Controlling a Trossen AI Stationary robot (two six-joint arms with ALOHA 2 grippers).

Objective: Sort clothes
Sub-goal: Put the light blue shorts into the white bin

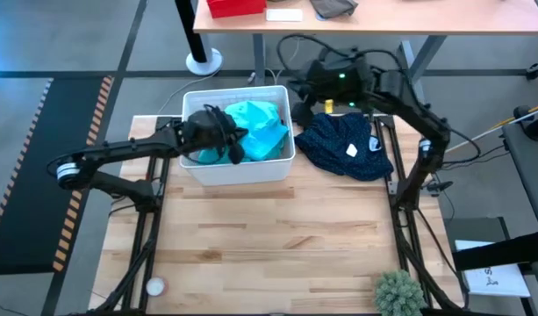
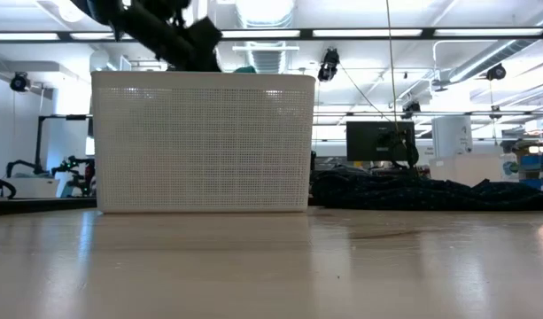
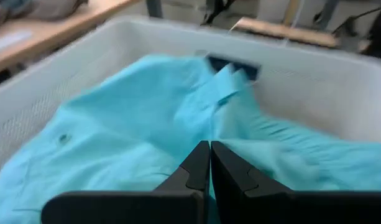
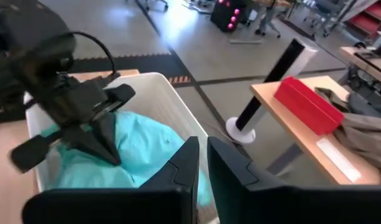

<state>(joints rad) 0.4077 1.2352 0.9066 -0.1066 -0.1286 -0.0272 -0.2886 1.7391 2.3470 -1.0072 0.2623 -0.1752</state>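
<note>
Your left gripper (image 3: 209, 163) is clenched with nothing visibly pinched, over the teal fabric shirt (image 1: 258, 129) in the white plastic mesh basket (image 1: 238, 168). Right gripper (image 4: 201, 165) is nearly clenched, empty, above the basket's far rim. Navy dotted garment (image 1: 345, 145) lies on the wooden table (image 1: 269, 237), just right of the basket.

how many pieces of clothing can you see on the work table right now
2: a teal shirt inside the white basket, and a navy dotted garment lying on the table right of it. More may be hidden under the shirt.
</note>
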